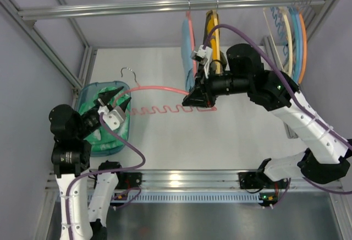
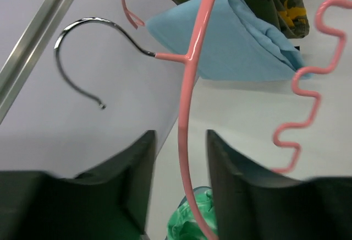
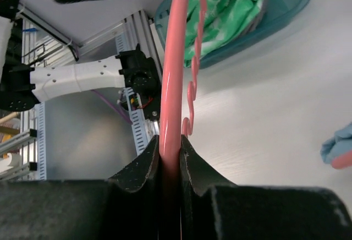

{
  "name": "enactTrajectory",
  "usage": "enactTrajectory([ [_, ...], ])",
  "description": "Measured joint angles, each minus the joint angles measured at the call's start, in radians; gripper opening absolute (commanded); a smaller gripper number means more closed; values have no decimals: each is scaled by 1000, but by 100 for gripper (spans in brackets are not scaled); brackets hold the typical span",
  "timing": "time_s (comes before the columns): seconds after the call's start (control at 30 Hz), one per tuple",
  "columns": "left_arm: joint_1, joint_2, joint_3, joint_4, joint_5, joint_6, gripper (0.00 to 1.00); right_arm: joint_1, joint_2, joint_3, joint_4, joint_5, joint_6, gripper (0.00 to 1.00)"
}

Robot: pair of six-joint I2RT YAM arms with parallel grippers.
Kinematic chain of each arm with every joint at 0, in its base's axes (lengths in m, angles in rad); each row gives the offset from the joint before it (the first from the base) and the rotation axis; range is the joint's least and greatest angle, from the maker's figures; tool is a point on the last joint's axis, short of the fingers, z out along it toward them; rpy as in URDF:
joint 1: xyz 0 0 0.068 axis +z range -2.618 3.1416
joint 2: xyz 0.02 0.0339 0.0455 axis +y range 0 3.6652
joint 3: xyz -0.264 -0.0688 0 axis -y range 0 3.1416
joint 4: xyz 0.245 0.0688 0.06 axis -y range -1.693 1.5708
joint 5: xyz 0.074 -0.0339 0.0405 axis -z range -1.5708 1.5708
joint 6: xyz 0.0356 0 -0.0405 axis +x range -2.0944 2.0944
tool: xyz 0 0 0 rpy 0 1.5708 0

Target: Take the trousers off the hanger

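The salmon-pink hanger (image 1: 159,90) hangs level over the table, its metal hook (image 1: 128,72) to the left and its wavy bar (image 1: 170,109) toward me. My right gripper (image 1: 197,99) is shut on its right end (image 3: 170,86). The green mottled trousers (image 1: 100,120) lie bunched in a teal bin (image 1: 105,152), off the hanger; they also show in the right wrist view (image 3: 220,9) and the left wrist view (image 2: 192,221). My left gripper (image 1: 118,98) is open over the bin. The hanger's arm (image 2: 184,141) shows in the gap between its fingers (image 2: 132,179), unclamped.
A light blue garment (image 1: 188,58) and a yellow-and-black one (image 1: 212,31) hang from the back rail (image 1: 110,7). Several spare hangers (image 1: 291,31) hang at the rail's right end. Metal frame posts (image 1: 60,58) stand at the left and right.
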Motion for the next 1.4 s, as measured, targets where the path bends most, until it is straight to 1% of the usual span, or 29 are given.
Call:
enactTrajectory([
  [0.07, 0, 18, 30, 5, 17, -34, 62, -47, -13, -12, 2, -8, 13, 0],
  [0.1, 0, 24, 39, 13, 22, -60, 72, -66, -19, -16, 4, -14, 18, 0],
  [0.13, 0, 28, 43, 27, 26, -86, 77, -81, -26, -20, 3, -20, 25, 0],
  [0.17, 0, 32, 46, 47, 30, -126, 79, -97, -37, -26, 4, -29, 33, 0],
  [0.3, 0, 53, 58, 157, 33, -328, 82, -167, -98, -50, 18, -96, 64, 0],
  [0.33, 0, 60, 65, 190, 34, -388, 85, -185, -115, -52, 23, -113, 74, 0],
  [0.4, 0, 79, 79, 275, 30, -514, 87, -234, -155, -57, 35, -153, 94, 0],
  [0.43, 0, 89, 87, 327, 18, -600, 88, -257, -177, -59, 44, -171, 103, 0],
  [0.47, 0, 100, 95, 378, 5, -673, 94, -288, -205, -64, 55, -185, 112, 0],
  [0.53, 0, 125, 126, 458, -25, -822, 95, -352, -272, -92, 85, -215, 129, 0],
  [0.57, 0, 138, 145, 486, -40, -879, 98, -393, -311, -111, 96, -226, 139, 0],
  [0.63, 0, 172, 195, 542, -80, -1006, 98, -470, -392, -148, 115, -240, 163, 0],
  [0.77, 0, 217, 241, 624, -132, -1179, 98, -640, -560, -195, 133, -244, 196, 0],
  [0.9, 0, 249, 239, 649, -154, -1277, 98, -786, -729, -205, 122, -185, 201, 0],
  [1.07, 0, 273, 217, 660, -169, -1329, 98, -948, -867, -189, 59, -71, 197, 0],
  [1.2, 0, 274, 201, 661, -182, -1336, 98, -1033, -905, -181, -19, 12, 188, 0],
  [1.27, 0, 269, 189, 663, -187, -1332, 98, -1051, -902, -180, -61, 51, 176, 0],
  [1.33, 0, 257, 172, 666, -193, -1325, 98, -1058, -885, -176, -109, 101, 157, 0],
  [1.4, 0, 242, 156, 666, -198, -1315, 98, -1059, -830, -143, -168, 151, 137, 0],
])
